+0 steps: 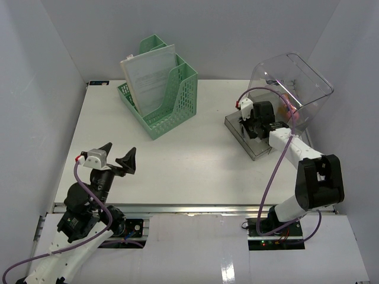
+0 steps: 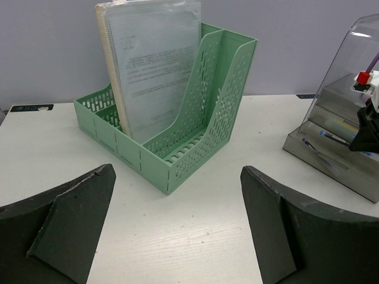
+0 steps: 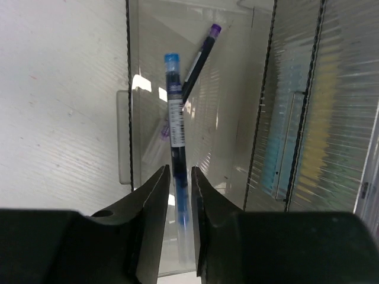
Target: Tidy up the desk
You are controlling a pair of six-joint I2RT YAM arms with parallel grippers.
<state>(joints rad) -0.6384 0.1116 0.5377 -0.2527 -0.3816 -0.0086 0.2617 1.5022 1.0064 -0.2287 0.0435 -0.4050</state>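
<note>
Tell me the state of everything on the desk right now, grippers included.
Left gripper: open, empty, above the desk.
Right gripper: jaws narrow around the blue pen; grip unclear.
Blue pen: between those jaws, inside the box.
Purple-capped pen: lying in the box.
Lid: raised open.
File organizer: upright.
Papers: standing in the organizer.

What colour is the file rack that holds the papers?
The file rack is light mint green; it shows best in the left wrist view.

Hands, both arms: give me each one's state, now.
Left hand: open, empty.
Right hand: nearly closed around the blue pen; whether it grips cannot be told.
</note>
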